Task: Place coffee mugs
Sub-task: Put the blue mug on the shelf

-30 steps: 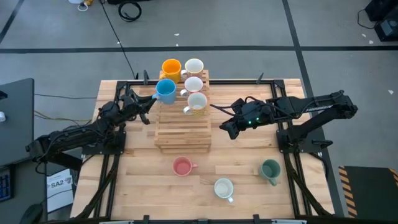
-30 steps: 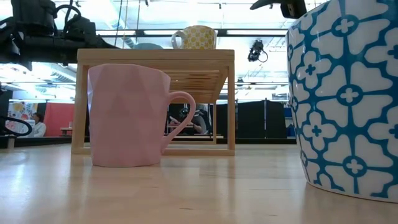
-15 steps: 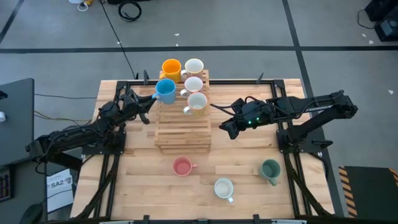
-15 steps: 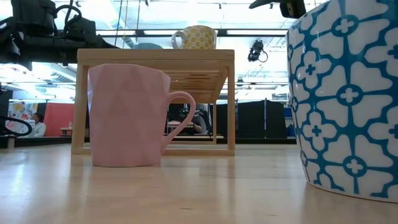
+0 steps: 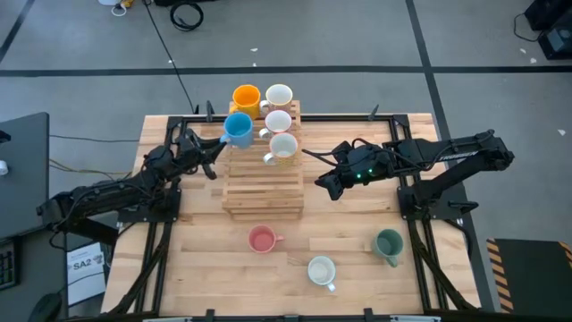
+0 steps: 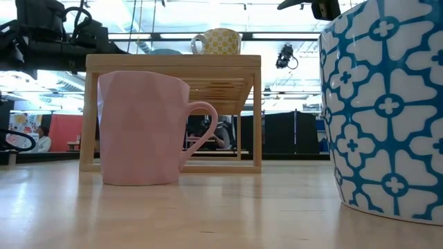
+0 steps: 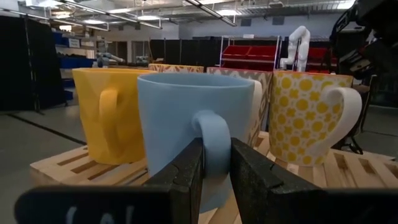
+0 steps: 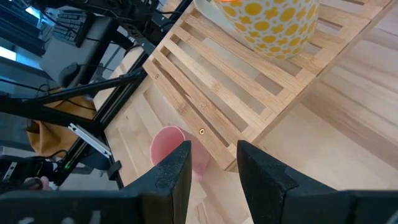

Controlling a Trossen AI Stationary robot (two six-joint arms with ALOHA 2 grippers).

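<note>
A slatted wooden rack (image 5: 262,188) in the table's middle carries an orange mug (image 5: 246,97), two white mugs (image 5: 279,96) (image 5: 277,121) and a yellow-dotted mug (image 5: 283,146) on its far part. A blue mug (image 5: 238,130) stands upright at the rack's far left, with my left gripper (image 5: 215,154) shut on it. My right gripper (image 5: 323,186) hovers open beside the rack's right side, nothing between its fingers (image 8: 174,168). A pink mug (image 5: 262,239), a cream mug (image 5: 321,269) and a dark green mug (image 5: 388,243) stand on the table nearer the front. My left gripper pinches the blue mug's handle (image 7: 211,127) between its two fingers (image 7: 189,165), one on each side of the loop. The fingers come nearly level from the table's left. The mug is upright beside the orange mug (image 7: 106,115); the fingers hide its base.
The low view has the pink mug (image 6: 142,128) before the rack (image 6: 173,66) and a blue-patterned white mug (image 6: 387,104) close at the right. Black frame rails (image 5: 161,224) run along both table sides. Bare tabletop (image 5: 206,259) lies at the near left.
</note>
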